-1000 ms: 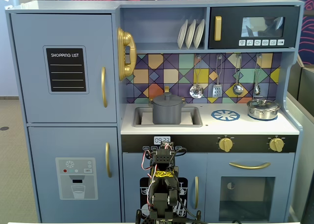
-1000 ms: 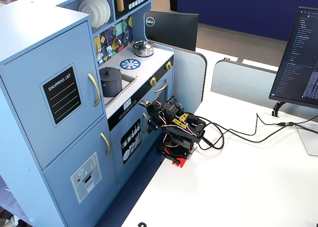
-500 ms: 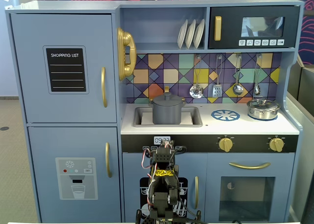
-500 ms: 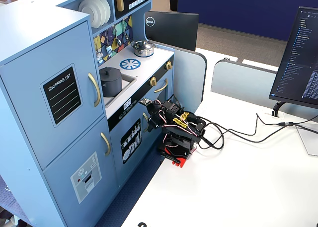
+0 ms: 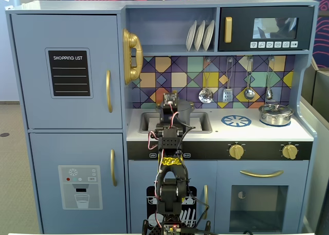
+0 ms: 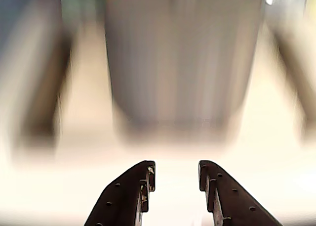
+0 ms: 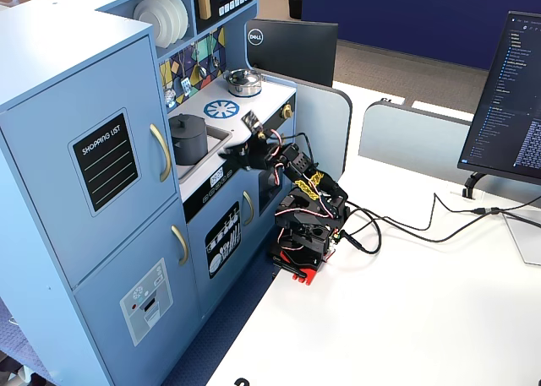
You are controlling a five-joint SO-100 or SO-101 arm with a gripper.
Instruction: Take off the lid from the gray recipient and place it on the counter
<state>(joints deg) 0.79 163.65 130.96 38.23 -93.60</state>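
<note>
In both fixed views the toy kitchen stood with its tall blue fridge doors (image 5: 67, 70) at the left, a black "SHOPPING LIST" panel (image 5: 69, 73) on the upper door. A gold toy telephone (image 5: 131, 56) hung beside the patterned backsplash, and three white plates (image 5: 199, 35) stood on edge on the shelf above.

The gray recipient (image 7: 188, 138) sat in the inset sink (image 5: 200, 123) at the left part of the counter (image 5: 257, 132), with the lid (image 7: 186, 121) on top of it. In the front fixed view the arm (image 5: 169, 183) rose from the white bench (image 7: 406, 318) and hid most of the pot, its wrist in front of the sink. In the side fixed view the gripper (image 7: 232, 152) reached over the counter's front edge, just beside the pot and apart from it.

In the wrist view the fingers (image 6: 126, 196) stood spread with a clear gap between them and nothing in it; the gripper (image 6: 174, 169) faced a wide gray shape, blurred by motion, that filled the upper middle of the picture.

To the right of the sink lay the blue printed burner ring (image 5: 236, 121), and further right stood the shiny silver pot (image 5: 275, 114). Ladles and a spatula (image 5: 227, 93) hung above them. The toy microwave (image 5: 267, 28) sat at the upper right. In the side fixed view a dark monitor (image 7: 509, 99) stood at the far right of the bench.
</note>
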